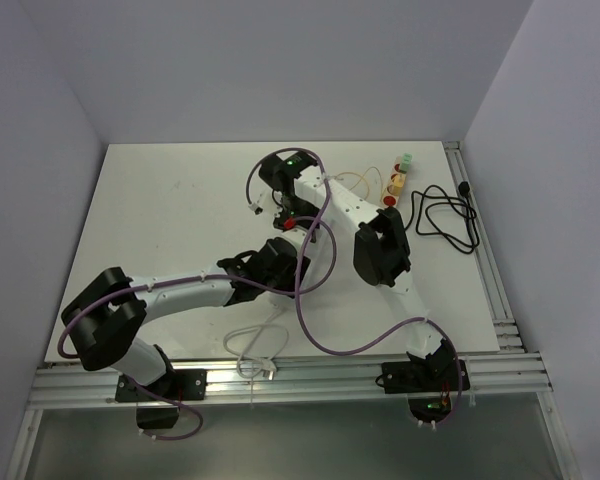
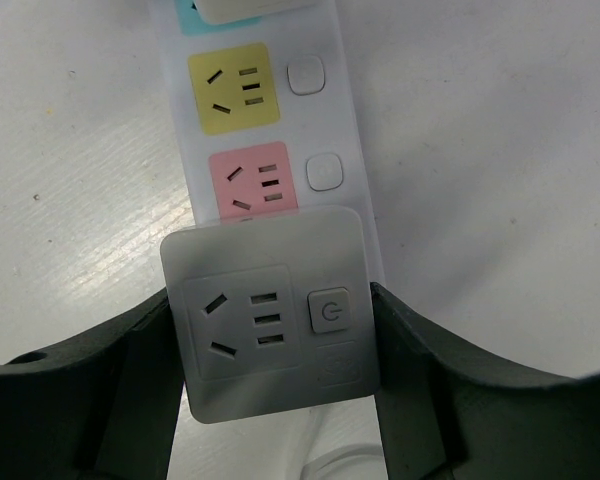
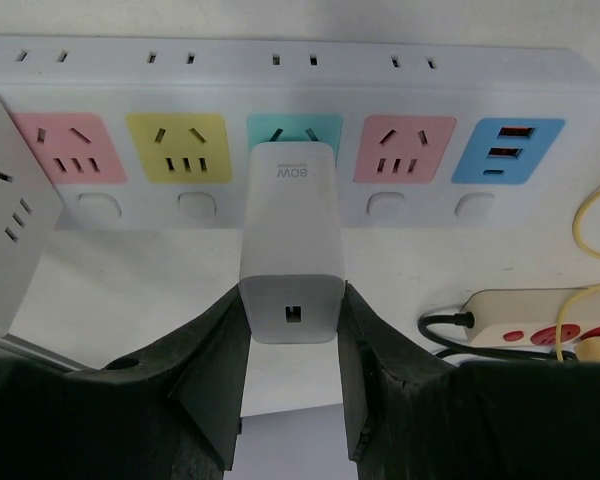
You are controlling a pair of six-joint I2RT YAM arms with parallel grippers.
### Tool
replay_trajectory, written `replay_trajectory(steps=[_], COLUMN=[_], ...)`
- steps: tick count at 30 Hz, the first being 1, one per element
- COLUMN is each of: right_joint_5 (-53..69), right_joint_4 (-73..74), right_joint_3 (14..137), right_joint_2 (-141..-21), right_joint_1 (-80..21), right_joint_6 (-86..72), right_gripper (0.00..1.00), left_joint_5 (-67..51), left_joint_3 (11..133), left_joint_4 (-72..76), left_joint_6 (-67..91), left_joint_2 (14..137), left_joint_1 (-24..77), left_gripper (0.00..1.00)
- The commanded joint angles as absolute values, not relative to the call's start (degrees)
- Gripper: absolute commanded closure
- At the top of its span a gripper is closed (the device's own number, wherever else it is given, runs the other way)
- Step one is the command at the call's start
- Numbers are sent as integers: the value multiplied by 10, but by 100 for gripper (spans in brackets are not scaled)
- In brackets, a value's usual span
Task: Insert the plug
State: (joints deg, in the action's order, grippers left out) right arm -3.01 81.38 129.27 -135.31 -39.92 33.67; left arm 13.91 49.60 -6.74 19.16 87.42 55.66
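A white power strip (image 3: pixel 280 75) with pink, yellow, teal and blue sockets lies on the table. My right gripper (image 3: pixel 292 310) is shut on a white 80W charger plug (image 3: pixel 290 250). The plug's front end sits against the teal socket (image 3: pixel 325 128) and its prongs are hidden. In the left wrist view my left gripper (image 2: pixel 272 335) is shut on a separate grey socket block (image 2: pixel 270 320), a finger on each side. In the top view both grippers meet at mid-table, the right (image 1: pixel 272 195) beyond the left (image 1: pixel 268 262), and the arms mostly hide the strip.
A second, beige power strip (image 1: pixel 395 180) with a coiled black cable (image 1: pixel 445 215) lies at the back right; it also shows in the right wrist view (image 3: pixel 540 320). A thin yellow wire (image 3: pixel 590 215) is beside it. A white cable (image 1: pixel 252 350) loops near the front edge.
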Motion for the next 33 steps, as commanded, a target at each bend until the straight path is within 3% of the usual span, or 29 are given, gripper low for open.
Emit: replay_trajectory(steps=[1, 18, 20, 22, 25, 33], right_joint_5=[44, 55, 51, 36, 46, 61], right_joint_4=[763, 807, 802, 775, 745, 650], right_joint_3=[1313, 1314, 1316, 1317, 1313, 1259], right_joint_2=[-1406, -1473, -1469, -1451, -1421, -1310], right_joint_1=[-410, -418, -417, -416, -408, -382], right_joint_6=[357, 340, 332, 310, 309, 327], right_gripper=[99, 97, 89, 67, 56, 46], left_joint_5=[66, 61, 68, 74, 107, 135], left_joint_3=[488, 483, 483, 486, 503, 546], left_joint_4=[-47, -18, -19, -24, -47, -76], left_joint_6=[149, 148, 150, 156, 172, 214], left_joint_2=[853, 864, 865, 864, 872, 889], left_joint_1=[586, 592, 592, 592, 592, 572], left_gripper=[46, 47, 47, 46, 46, 45])
